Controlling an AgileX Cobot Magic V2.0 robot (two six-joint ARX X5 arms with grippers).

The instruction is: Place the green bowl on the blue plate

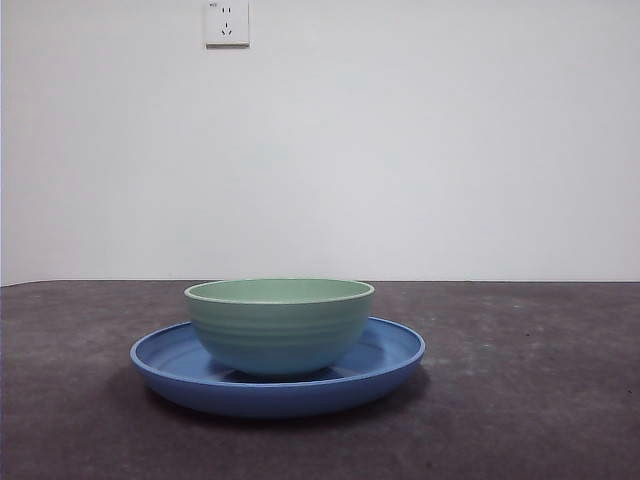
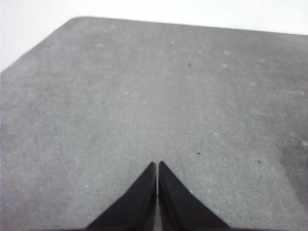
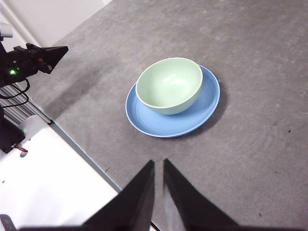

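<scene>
Green bowl [image 1: 279, 325] sat upright inside the blue plate [image 1: 392, 352], resting on its flat middle, a bit off-centre toward one side of the rim in the right wrist view. Bowl was round, matte, pale sage, with faint horizontal ridges on the outer wall and a lighter thin rim; inside smooth and empty. Plate was wide, shallow, glossy, with a raised sloping rim and faint concentric rings on its inner face; much wider than the bowl. Both stood on the table [image 1: 540, 400], a dark grey surface with a fine speckled, felt-like texture and a rounded corner.

Left gripper [image 2: 157, 166] hung over bare table, its two black wedge-shaped jaws pressed together, only a hairline seam between them, holding nothing. Right gripper [image 3: 158, 165] was above the table edge, well apart from the plate, jaws close with a narrow slit between the tips, nothing held. Neither arm showed in the front view.

Behind, a plain white wall [image 1: 450, 150] with a white square socket [image 1: 227, 22] high up. Black equipment [image 3: 29, 60] with a green light was off the table's side.
</scene>
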